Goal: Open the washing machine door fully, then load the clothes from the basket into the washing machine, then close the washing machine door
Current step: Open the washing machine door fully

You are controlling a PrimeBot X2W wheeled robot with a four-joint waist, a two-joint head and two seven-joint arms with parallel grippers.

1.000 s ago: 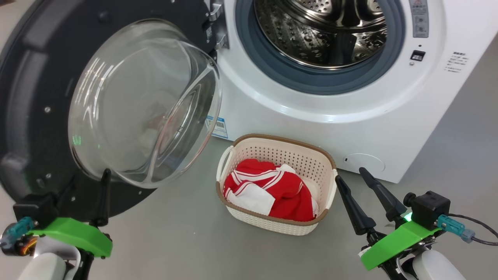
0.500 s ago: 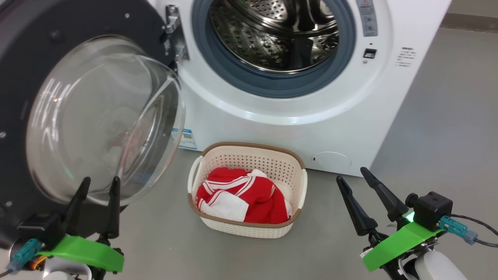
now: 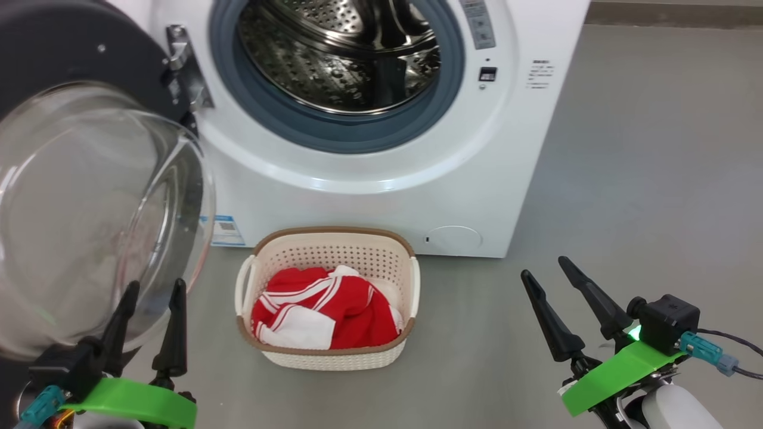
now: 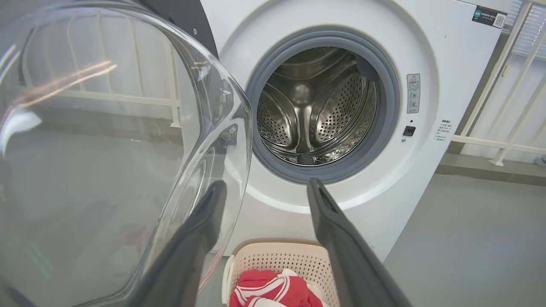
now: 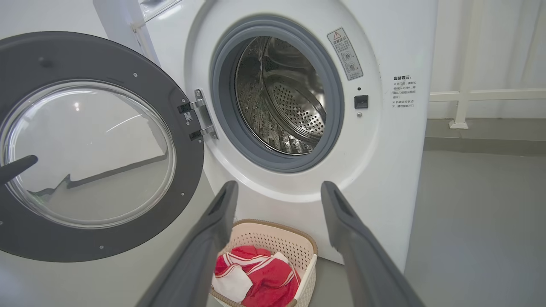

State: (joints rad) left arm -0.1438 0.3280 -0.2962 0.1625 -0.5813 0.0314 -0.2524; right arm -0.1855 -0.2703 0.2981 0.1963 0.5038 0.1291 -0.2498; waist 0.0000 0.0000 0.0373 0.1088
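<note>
The washing machine (image 3: 369,196) stands open, its steel drum (image 3: 340,53) bare. The washing machine door (image 3: 89,220) hangs swung out to the left, its glass bowl facing me. On the floor before the machine sits the basket (image 3: 334,233) holding the red and white clothes (image 3: 325,307). My left gripper (image 3: 155,285) is open just in front of the door's glass, left of the basket. My right gripper (image 3: 543,267) is open over bare floor to the basket's right. The left wrist view has that gripper (image 4: 266,182) beside the glass (image 4: 106,149), above the basket (image 4: 277,256).
Grey floor (image 3: 644,179) spreads to the right of the machine. A white railing (image 5: 465,96) runs along the wall behind it. The right wrist view shows the door's dark ring (image 5: 187,162), the hinge (image 5: 202,115) and my left fingertip (image 5: 17,166) against the glass.
The head camera has swung, so the machine, door and basket sit further left in the picture. My left gripper now shows both fingers before the glass; the right gripper holds its place.
</note>
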